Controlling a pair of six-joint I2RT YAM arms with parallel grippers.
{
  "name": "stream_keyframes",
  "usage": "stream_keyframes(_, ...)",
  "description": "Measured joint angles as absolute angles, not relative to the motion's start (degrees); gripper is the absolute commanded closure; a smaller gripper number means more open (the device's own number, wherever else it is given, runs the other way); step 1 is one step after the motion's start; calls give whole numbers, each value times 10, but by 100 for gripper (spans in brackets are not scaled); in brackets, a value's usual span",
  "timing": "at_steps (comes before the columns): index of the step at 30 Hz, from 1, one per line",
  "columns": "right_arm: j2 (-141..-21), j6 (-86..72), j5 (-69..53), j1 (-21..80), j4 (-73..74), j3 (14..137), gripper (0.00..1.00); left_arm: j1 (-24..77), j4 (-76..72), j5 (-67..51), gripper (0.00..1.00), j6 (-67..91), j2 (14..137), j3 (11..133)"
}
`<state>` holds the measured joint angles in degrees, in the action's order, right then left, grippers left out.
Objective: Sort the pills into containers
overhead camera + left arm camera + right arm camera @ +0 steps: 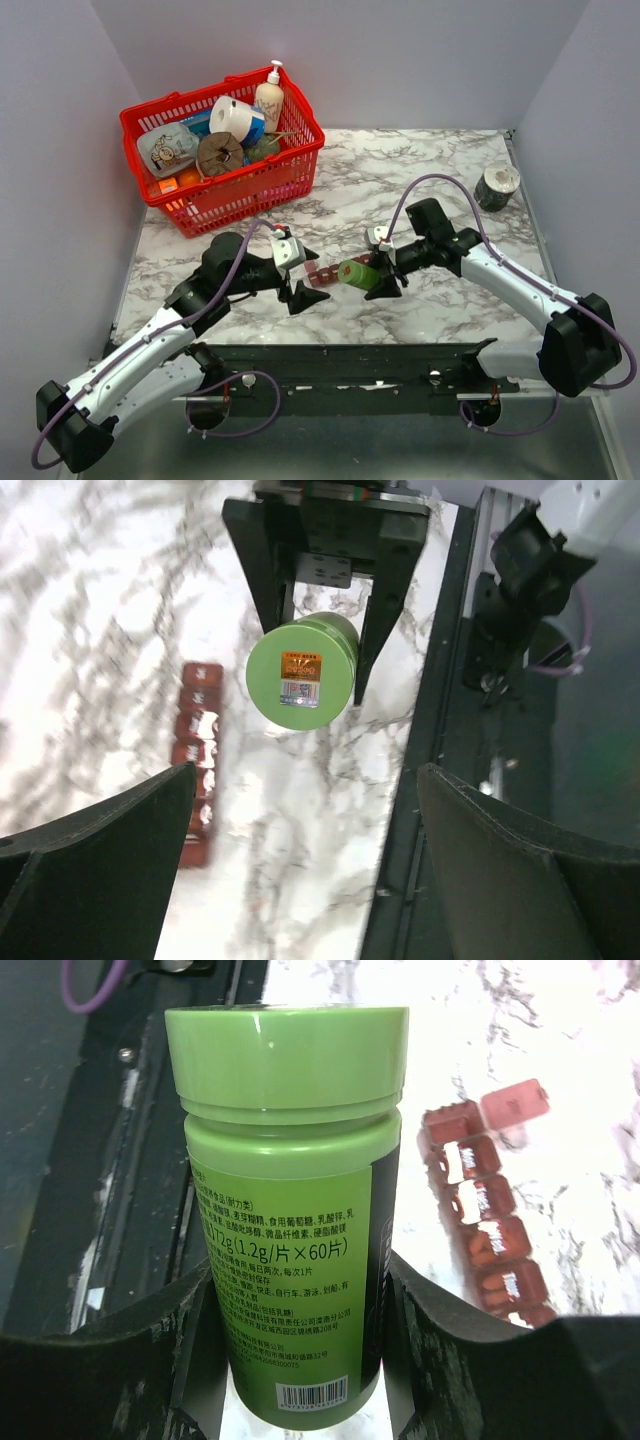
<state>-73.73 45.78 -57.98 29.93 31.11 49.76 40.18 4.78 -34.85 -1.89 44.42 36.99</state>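
Jaws of the left gripper (303, 279) stand wide apart, empty, just left of the one pill strip (322, 272). The strip lies flat on the table (450, 180) between both grippers, nearer the left, long axis running from one to the other. One green bottle (358, 273), capped, cap pointing left, is clamped in the right gripper (378, 277).

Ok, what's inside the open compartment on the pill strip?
The open compartment shows only bare red floor, no pill visible. On the pill strip the other lids are shut, hiding contents.

green bottle (290, 1210) label: "1.2g/片×60片"
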Motion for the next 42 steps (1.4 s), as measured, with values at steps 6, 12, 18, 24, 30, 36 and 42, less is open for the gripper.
stream_keyframes(6, -745, 484, -604, 299, 340, 498, 99, 414, 5, -364, 1, -128, 494, 374)
stream_keyframes(12, -746, 492, -612, 299, 349, 499, 99, 440, -3, -377, 3, -173, 555, 400)
stream_keyframes(18, -749, 496, -614, 299, 357, 499, 99, 473, -15, -378, 14, -190, 592, 418)
stream_keyframes(24, -752, 496, -616, 299, 361, 500, 99, 487, 4, -380, 55, -202, 623, 449)
stream_keyframes(30, -753, 498, -616, 299, 365, 502, 100, 489, 20, -380, 100, -190, 626, 456)
stream_keyframes(36, -753, 483, -602, 299, 346, 501, 99, 485, 38, -333, 100, -80, 632, 475)
stream_keyframes(42, -733, 421, -537, 299, 269, 489, 99, 443, 93, -291, 100, 162, 682, 536)
